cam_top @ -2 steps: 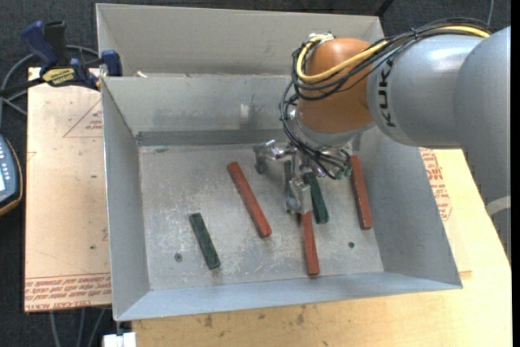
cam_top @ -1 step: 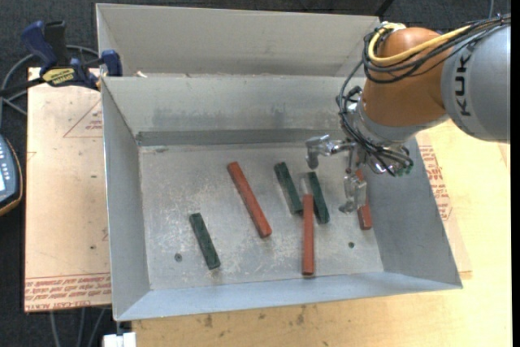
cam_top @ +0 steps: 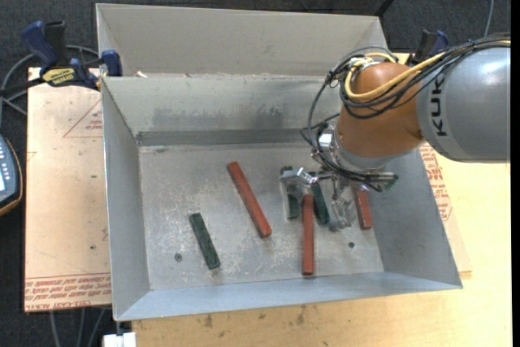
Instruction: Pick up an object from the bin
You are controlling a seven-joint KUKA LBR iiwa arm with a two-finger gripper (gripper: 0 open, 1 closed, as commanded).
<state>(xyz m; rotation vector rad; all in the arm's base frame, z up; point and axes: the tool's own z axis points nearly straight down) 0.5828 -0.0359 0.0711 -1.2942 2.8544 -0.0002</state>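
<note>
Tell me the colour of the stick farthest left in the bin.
The stick is dark green, in the camera view.

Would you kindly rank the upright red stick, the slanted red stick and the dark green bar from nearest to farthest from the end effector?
1. The upright red stick, right beside the end effector.
2. The slanted red stick, mid-bin.
3. The dark green bar, toward the view's left.

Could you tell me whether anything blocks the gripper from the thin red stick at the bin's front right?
Nothing visible covers the thin red stick. The gripper is over its far end, but a short dark green bar and a second green bar flank it, possibly crowding a grasp.
</note>
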